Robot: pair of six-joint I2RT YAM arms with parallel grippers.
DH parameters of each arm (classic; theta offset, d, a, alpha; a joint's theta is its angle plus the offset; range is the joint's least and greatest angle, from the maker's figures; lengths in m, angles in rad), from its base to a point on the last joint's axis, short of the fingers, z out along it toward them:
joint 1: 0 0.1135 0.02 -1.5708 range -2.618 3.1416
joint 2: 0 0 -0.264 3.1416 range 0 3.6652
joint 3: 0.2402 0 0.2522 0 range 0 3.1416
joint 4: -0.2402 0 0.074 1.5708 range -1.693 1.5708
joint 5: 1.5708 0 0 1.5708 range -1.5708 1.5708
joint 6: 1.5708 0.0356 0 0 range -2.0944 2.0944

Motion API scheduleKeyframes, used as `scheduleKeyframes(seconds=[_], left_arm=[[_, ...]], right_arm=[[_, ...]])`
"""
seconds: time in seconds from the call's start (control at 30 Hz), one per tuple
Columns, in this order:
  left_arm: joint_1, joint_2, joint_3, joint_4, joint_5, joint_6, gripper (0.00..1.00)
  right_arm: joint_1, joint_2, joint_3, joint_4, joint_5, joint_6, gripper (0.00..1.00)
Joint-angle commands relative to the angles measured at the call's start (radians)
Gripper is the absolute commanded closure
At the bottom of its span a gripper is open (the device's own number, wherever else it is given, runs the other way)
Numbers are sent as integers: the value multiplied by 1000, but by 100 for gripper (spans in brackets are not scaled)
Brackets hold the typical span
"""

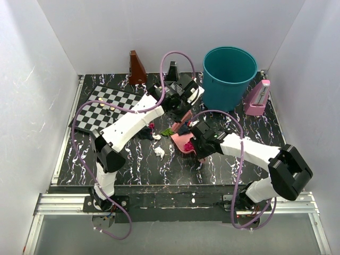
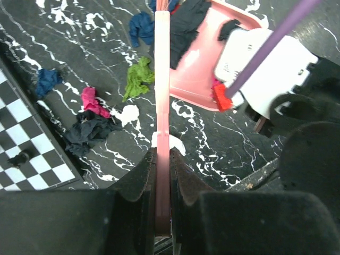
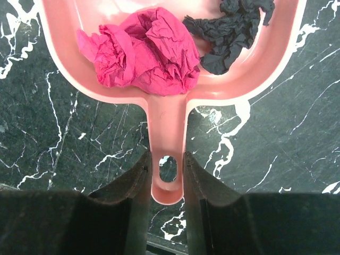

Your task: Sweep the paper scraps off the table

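My left gripper (image 1: pixel 183 106) is shut on the pink brush handle (image 2: pixel 162 106), which points down over the scraps on the table (image 1: pixel 228 164). My right gripper (image 1: pixel 197 142) is shut on the handle of the pink dustpan (image 3: pixel 164 106), which lies flat on the table. The pan holds a magenta wad (image 3: pixel 143 50) and a dark wad (image 3: pixel 228 29). Loose paper scraps lie left of the pan: green (image 2: pixel 138 77), blue (image 2: pixel 142 27), blue (image 2: pixel 48 79), magenta (image 2: pixel 91 101), dark (image 2: pixel 87 132) and white (image 2: pixel 127 114). A white wad (image 1: pixel 159 152) lies nearer the front.
A teal bucket (image 1: pixel 229 77) stands at the back right with a pink metronome (image 1: pixel 257 98) beside it. A brown metronome (image 1: pixel 137 68) and a black one (image 1: pixel 171 71) stand at the back. A chessboard (image 1: pixel 106 109) with pieces lies at the left.
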Motion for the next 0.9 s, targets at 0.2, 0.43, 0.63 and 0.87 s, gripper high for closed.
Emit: scheduleKeyframes(seconds=[0.2, 0.43, 0.63, 0.87], left_arm=[[99, -177, -84, 42, -213, -177, 100], [159, -424, -378, 289, -236, -196, 100], [181, -533, -507, 336, -279, -190, 100], [187, -633, -615, 382, -296, -181, 100]], right_arm=[[-3, -151, -33, 15, 0, 25, 99], [-3, -211, 79, -190, -7, 45, 99], [-3, -215, 261, -359, -10, 44, 99], [-17, -214, 488, -460, -9, 24, 99]])
